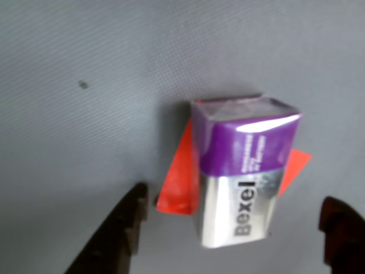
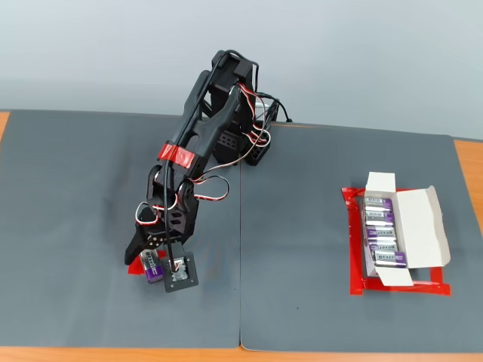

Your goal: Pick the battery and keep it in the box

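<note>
While my claw (image 1: pixel 236 228) hangs open astride the battery (image 1: pixel 242 171), I judge it stiff, dense and foil-slick, best pinched across its flat sides.

battery (image 1: pixel 242 171) silver band: "Bexel", dark letters, read in the wrist view
battery purple band: several lines of small print, too blurred to read
batteries in the box (image 2: pixel 423 226), fixed view: dark lettering, too small to read
</note>
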